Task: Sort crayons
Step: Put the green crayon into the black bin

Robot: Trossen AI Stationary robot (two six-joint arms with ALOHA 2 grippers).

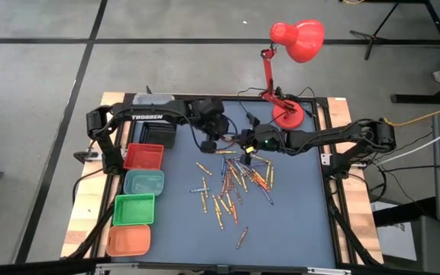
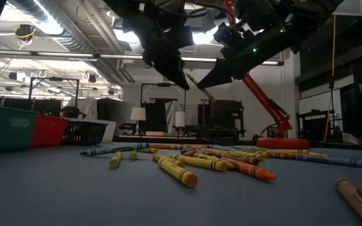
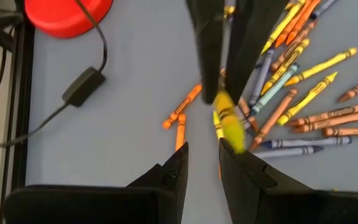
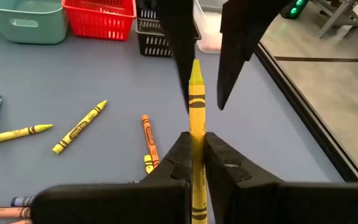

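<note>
High view, grippers: the left gripper (image 1: 221,143) and the right gripper (image 1: 244,142) meet tip to tip above the far part of the bench (image 1: 296,221), just beyond the pile of crayons (image 1: 235,182).
High view, bins: a red bin (image 1: 143,156), a grey-green bin (image 1: 144,182), a green bin (image 1: 134,209) and an orange bin (image 1: 128,241) stand in a row well apart from the left gripper, on its own side of the bench.
High view, lamp: a red lamp (image 1: 292,53) stands behind the right gripper.
Low view, crayons: the crayons (image 2: 200,158) lie flat on the bench, below both grippers, which hang in the air close to each other.
Left wrist view, left gripper: the fingers (image 3: 173,171) of the left gripper (image 3: 202,163) stand apart, with nothing between them.
Left wrist view, yellow crayon: the yellow crayon (image 3: 227,121) comes toward this gap, held by the other gripper just in front.
Right wrist view, right gripper: the right gripper (image 4: 195,152) is clamped on the yellow crayon (image 4: 196,112), which points forward, out of the fingers.
Right wrist view, crayon tip: the tip reaches between the two dark fingers (image 4: 180,43) of the left gripper; I cannot tell if they touch it.
Right wrist view, loose crayons: some more crayons (image 4: 79,127) lie on the bench beside the right gripper.
</note>
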